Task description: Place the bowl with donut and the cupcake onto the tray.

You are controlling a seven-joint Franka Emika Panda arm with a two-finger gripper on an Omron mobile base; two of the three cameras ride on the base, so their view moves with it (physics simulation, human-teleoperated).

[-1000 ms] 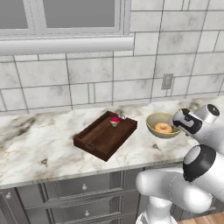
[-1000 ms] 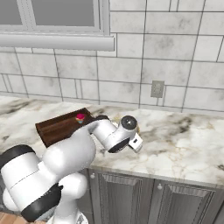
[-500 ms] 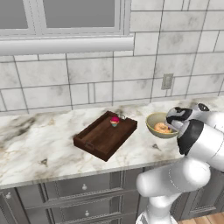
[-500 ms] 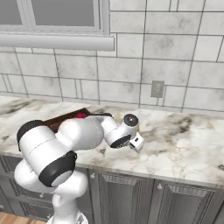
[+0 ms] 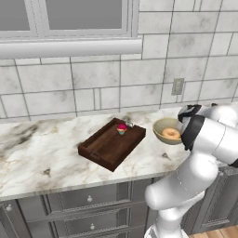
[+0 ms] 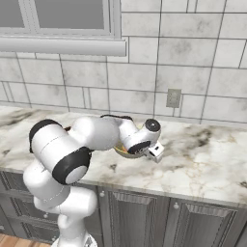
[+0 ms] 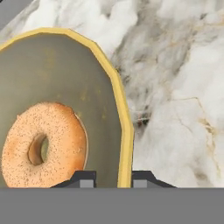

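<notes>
The jaws stand a little apart, one on each side of the yellow edge of the bowl point(image 7: 65, 57). In the hand view the two dark finger tips point(image 7: 83, 178) poke up at the bottom, one inside the bowl and one outside it. The rim runs down between them. I cannot tell if they are squeezing the rim or just sitting around it. The gripper point(image 7: 114, 179) is right down at the bowl.

The donut point(image 7: 43, 144) lies flat inside the bowl, close to the inner finger tip. It is orange with tiny dark specks and a hole in the middle.

In the left base view the white arm point(image 5: 204, 139) comes up from the bottom right, bends over, and reaches down to the right side of the bowl point(image 5: 168, 131). The donut point(image 5: 171, 134) sits in it. In the right base view the arm point(image 6: 96, 135) curls round from the left and its hand point(image 6: 144, 140) tips down over the bowl point(image 6: 126, 153).

The bowl sits on the marble counter point(image 5: 42, 153), just to the right of the tray point(image 5: 111, 145) but not touching it. The cupcake point(image 5: 122, 128) stands inside the tray, near its far edge. The tray is dark brown and sits at a slant on the counter. Behind it is a grey tiled wall point(image 5: 93, 83).
</notes>
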